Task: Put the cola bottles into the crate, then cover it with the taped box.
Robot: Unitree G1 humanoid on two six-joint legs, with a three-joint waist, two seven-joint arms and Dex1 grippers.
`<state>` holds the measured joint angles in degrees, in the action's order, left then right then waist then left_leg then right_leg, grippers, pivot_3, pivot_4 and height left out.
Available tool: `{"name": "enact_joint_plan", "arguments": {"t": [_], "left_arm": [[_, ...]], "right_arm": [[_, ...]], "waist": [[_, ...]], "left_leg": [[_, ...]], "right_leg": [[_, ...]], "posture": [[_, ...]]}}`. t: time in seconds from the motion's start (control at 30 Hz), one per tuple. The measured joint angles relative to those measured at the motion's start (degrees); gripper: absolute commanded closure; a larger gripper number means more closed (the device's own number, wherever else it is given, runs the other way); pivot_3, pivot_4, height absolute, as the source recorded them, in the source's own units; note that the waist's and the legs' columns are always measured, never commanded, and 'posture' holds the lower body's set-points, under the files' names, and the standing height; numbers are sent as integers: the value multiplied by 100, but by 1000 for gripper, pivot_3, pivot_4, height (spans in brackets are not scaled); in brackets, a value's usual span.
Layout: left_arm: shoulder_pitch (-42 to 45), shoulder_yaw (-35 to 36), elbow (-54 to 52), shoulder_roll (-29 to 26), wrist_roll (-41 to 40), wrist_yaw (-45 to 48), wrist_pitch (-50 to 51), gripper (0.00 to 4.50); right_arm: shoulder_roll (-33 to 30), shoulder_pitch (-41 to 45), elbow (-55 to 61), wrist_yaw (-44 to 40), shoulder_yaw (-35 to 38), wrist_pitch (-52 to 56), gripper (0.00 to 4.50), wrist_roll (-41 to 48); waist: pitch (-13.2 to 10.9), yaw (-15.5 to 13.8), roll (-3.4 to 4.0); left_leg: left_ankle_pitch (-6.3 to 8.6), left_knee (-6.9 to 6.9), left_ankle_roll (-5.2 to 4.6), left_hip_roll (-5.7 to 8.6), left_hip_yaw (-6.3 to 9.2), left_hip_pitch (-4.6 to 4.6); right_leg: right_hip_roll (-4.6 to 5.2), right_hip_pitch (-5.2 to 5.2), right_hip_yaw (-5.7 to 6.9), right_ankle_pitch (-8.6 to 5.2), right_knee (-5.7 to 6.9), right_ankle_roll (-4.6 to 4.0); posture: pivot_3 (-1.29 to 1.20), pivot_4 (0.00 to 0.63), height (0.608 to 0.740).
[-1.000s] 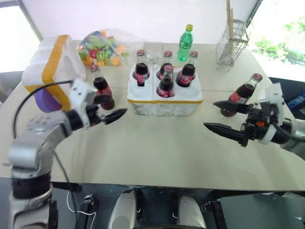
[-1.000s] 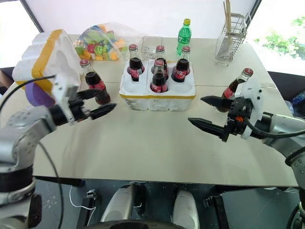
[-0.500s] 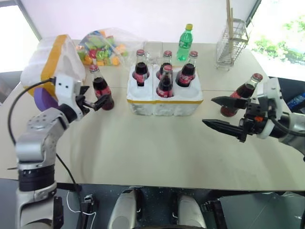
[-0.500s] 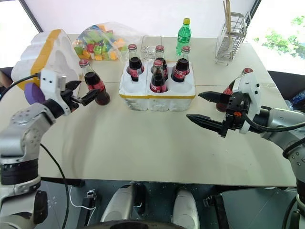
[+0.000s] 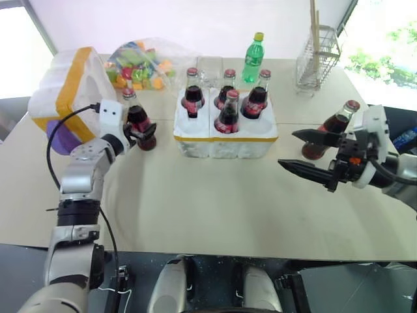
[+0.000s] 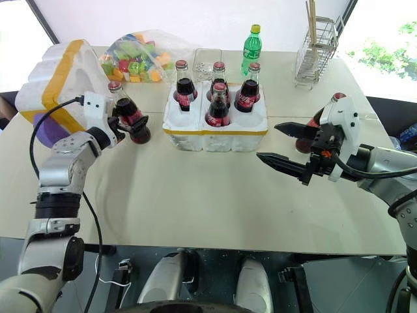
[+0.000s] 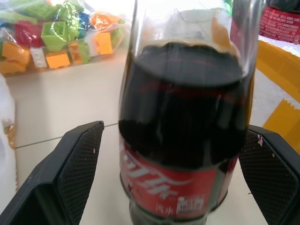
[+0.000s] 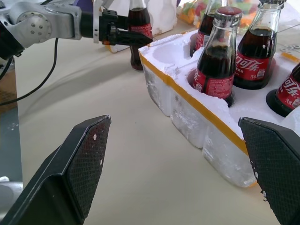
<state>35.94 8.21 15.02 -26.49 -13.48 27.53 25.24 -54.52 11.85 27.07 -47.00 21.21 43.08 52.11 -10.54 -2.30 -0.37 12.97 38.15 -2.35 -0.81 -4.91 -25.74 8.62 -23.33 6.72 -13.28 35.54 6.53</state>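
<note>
jaws of the left gripper (image 5: 142, 132) straddle a loose cola bottle (image 5: 139, 120) on the counter (image 5: 215, 202), not yet closed; right gripper (image 5: 306, 153) gapes empty. four bottles stand in the crate (image 5: 225, 140); another bottle (image 5: 333, 129) waits, taped box (image 5: 68, 91) unused.

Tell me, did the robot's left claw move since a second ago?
Yes. The left gripper went forward across the table, away from the near edge, and now straddles the cola bottle beside the taped box.

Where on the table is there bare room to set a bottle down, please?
The near half of the table, in front of the crate, lies bare between both grippers. The far edge is crowded: taped box, toy bag, green bottle, wire rack.
</note>
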Motion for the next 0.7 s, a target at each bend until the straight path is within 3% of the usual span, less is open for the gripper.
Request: {"name": "enact_joint_plan", "arguments": {"t": [0.07, 0.3, 0.47, 0.57, 0.7], "left_arm": [[6, -20, 36, -4, 30, 38, -82, 1745], [-88, 3, -290, -293, -148, 325, 410, 1697], [-105, 287, -1091, -790, -989, 832, 1533, 1697], [284, 425, -1509, -1020, -1525, 1135, 2105, 1697], [1534, 398, -1349, -939, -1882, 1306, 2387, 1697]], "right_arm": [[1, -35, 16, 22, 4, 0, 0, 0], [61, -127, 64, 118, 14, -1, 0, 9], [76, -218, 80, 130, 43, -9, 0, 0], [103, -226, 81, 135, 44, -26, 0, -13], [151, -251, 84, 147, 37, -104, 0, -85]], "waist": [[0, -1, 0], [-1, 9, -2], [-10, 9, -15], [-14, -32, -22], [-16, -56, -26]], "left_leg": [[0, -1, 0, -1, 0, 0], [0, -1, 0, -2, 1, -8], [-1, 0, 1, -4, 2, -29], [-1, 7, 1, 1, 11, -35], [-3, 12, 0, 9, 16, -44]], "right_leg": [[-1, -1, 0, 0, 1, 0], [-1, -8, 0, 0, 0, 0], [-3, -26, 1, 0, 5, 0], [-3, -21, 6, 0, 3, 0], [-3, -18, 8, 3, -6, 5]], "posture": [[0, 150, 736], [0, 150, 736], [0, 150, 736], [0, 150, 736], [0, 150, 736]]}}
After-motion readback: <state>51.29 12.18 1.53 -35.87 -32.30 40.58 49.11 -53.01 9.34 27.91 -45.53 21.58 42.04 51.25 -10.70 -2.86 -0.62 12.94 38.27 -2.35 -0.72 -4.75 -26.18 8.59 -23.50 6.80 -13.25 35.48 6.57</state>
